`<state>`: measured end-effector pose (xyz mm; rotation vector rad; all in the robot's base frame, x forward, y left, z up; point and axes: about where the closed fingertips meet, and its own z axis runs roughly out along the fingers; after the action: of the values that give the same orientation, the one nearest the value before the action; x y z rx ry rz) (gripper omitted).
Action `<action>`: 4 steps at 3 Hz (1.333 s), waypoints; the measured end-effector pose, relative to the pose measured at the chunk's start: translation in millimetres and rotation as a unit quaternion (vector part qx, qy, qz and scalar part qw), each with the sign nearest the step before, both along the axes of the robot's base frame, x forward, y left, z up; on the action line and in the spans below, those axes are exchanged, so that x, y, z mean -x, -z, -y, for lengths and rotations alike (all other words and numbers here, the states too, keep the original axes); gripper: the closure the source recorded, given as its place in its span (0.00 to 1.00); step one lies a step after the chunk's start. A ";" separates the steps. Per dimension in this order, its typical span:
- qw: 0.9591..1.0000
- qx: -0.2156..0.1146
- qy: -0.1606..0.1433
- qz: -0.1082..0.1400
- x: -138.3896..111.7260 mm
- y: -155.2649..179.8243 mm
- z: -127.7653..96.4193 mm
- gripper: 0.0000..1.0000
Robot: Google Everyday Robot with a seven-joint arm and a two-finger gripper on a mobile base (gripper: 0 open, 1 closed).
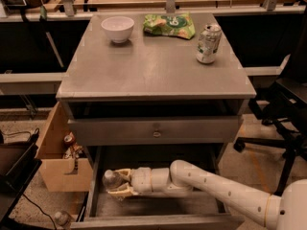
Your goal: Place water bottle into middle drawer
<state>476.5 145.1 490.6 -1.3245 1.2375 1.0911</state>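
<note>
The water bottle (110,179), clear plastic, lies on its side between the fingers of my gripper (120,182). The gripper is shut on it and holds it low inside the pulled-out middle drawer (158,221), near the drawer's left side. The bottle's cap and label are hidden by the fingers. My white arm reaches in from the lower right, across the drawer's grey floor (158,206). The drawer above (153,130) is closed.
On the cabinet top (153,71) stand a white bowl (117,28), a green chip bag (169,25) and a soda can (208,43). A tan plywood box (57,169) stands at the left. A black office chair (288,109) is at the right. A small bottle (62,218) lies on the floor.
</note>
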 end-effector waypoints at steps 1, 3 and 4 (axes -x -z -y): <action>1.000 -0.022 0.015 -0.012 -6.5 10.5 6.4 1.00; 0.999 -0.025 0.018 -0.009 -10.5 15.8 9.8 1.00; 0.999 -0.028 0.029 -0.012 -14.3 26.8 14.9 1.00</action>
<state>490.8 130.2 463.8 -1.2284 1.2458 1.0951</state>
